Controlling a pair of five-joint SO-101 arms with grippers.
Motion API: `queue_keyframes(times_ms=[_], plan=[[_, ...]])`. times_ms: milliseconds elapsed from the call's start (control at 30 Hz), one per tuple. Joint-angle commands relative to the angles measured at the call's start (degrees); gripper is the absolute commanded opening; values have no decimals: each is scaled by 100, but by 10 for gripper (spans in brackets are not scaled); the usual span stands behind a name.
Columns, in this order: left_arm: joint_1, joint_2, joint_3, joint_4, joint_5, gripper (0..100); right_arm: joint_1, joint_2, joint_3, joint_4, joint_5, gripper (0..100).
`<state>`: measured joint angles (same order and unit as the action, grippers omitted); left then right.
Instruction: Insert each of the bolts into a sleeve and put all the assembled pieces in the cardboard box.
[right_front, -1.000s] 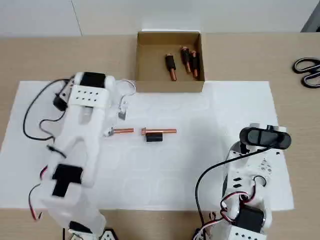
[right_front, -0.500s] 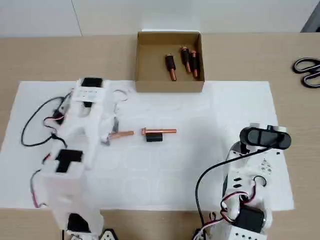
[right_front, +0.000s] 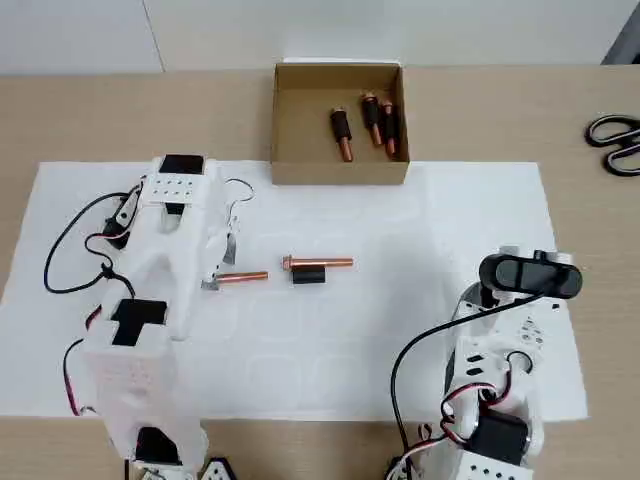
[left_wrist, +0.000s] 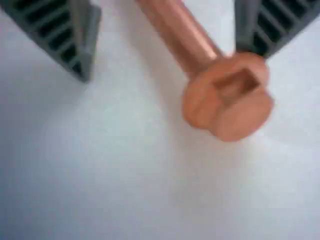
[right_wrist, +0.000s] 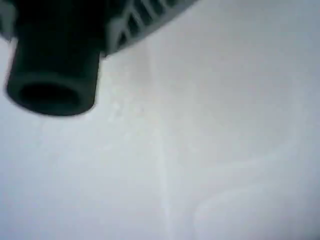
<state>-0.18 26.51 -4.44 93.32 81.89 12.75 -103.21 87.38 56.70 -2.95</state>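
Three assembled pieces (right_front: 343, 131) lie in the cardboard box (right_front: 338, 173); a bolt and a sleeve rest unjoined on the counter (right_front: 110, 110); my left pincer (left_wrist: 162, 45), released, straddles a loose bolt (left_wrist: 227, 97); my right pincer (right_wrist: 100, 25) is clenched on a black sleeve (right_wrist: 52, 75); by my judgement, two insertions and two deliveries remain.

Left arm stretches forward, end effector (left_wrist: 167, 35) spread open; right arm sits folded back, end effector (right_wrist: 65, 25) clamping a sleeve (right_wrist: 52, 75).

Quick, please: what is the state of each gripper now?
Left gripper: open, straddling the copper bolt.
Right gripper: closed on the black sleeve.
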Motion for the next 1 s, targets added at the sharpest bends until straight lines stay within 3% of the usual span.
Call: queue_keyframes(times_ms=[0, 33, 233, 433, 600, 767, 967], plan=[[-105, 9, 57, -26, 44, 47, -13, -75, -79, -110, 35, 3], [-105, 9, 48, -26, 26, 5, -13, -75, -79, -119, 35, 3], [132, -53, -321, 35, -44, 7, -13, -75, -79, -136, 35, 3], [404, -53, -2791, 738, -334, 7, -207, -75, -316, -136, 35, 3], [475, -202, -3916, 721, -1626, 7, -1657, -75, -651, -136, 53, 3], [589, -1099, -3925, 721, -2215, 7, -3099, -75, -545, -286, 62, 3], [1196, -2558, -3486, 712, -3042, 7, -3846, -75, 229, -2360, 79, 3]])
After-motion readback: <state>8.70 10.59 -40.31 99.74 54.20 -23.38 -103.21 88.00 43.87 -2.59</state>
